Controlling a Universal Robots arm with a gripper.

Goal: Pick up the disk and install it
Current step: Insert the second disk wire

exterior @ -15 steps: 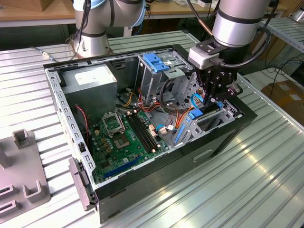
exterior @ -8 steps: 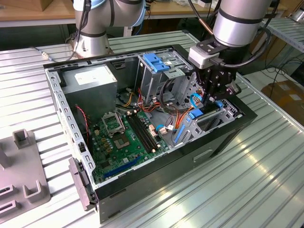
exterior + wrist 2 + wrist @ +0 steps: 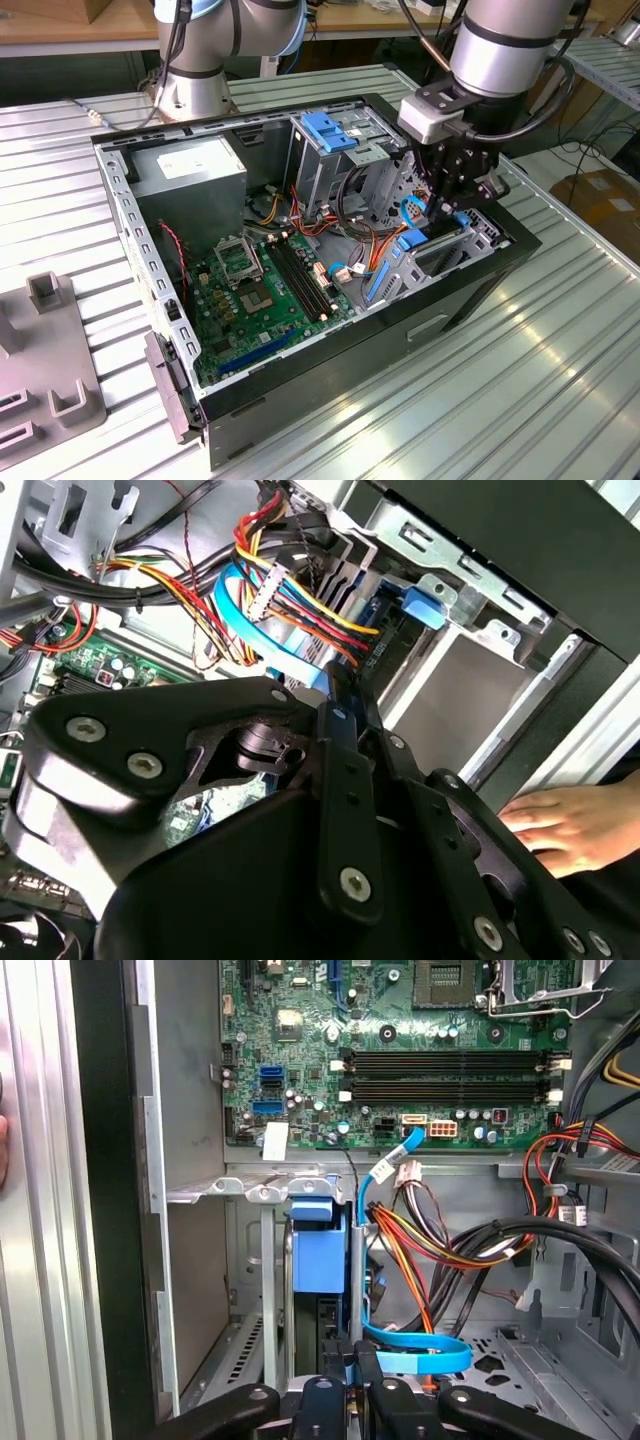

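Gripper pressed down over the disk in the open computer case's drive bay.

In the exterior view, the motherboard (image 3: 265,290) lies at the case's (image 3: 470,300) seven o'clock, the power-supply box (image 3: 190,170) at eleven, and the gripper (image 3: 452,205) reaches into the drive cage at three. In the first wrist view the disk (image 3: 318,1250) stands on edge in its slot; the fingers (image 3: 335,1400) sit nearly closed by the end of the blue cable. A hand (image 3: 565,825) rests outside the case.
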